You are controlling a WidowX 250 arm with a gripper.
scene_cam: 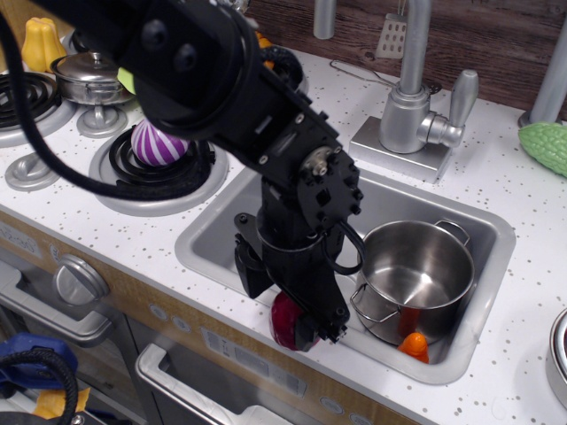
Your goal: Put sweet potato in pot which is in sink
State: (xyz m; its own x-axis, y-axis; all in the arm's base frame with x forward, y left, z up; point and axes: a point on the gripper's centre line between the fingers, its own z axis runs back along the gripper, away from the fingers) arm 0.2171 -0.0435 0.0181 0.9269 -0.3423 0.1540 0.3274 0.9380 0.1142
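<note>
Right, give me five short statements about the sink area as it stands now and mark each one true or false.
1. The sweet potato lies inside the pot. False: it sits on the sink's front rim, outside the pot.
2. The gripper is down at the sweet potato. True.
3. The pot stands in the sink with nothing inside it. True.
4. The purple-and-white striped ball is in the sink. False: it rests on a stove burner left of the sink.
5. A small orange piece lies in the sink beside the pot. True.
</note>
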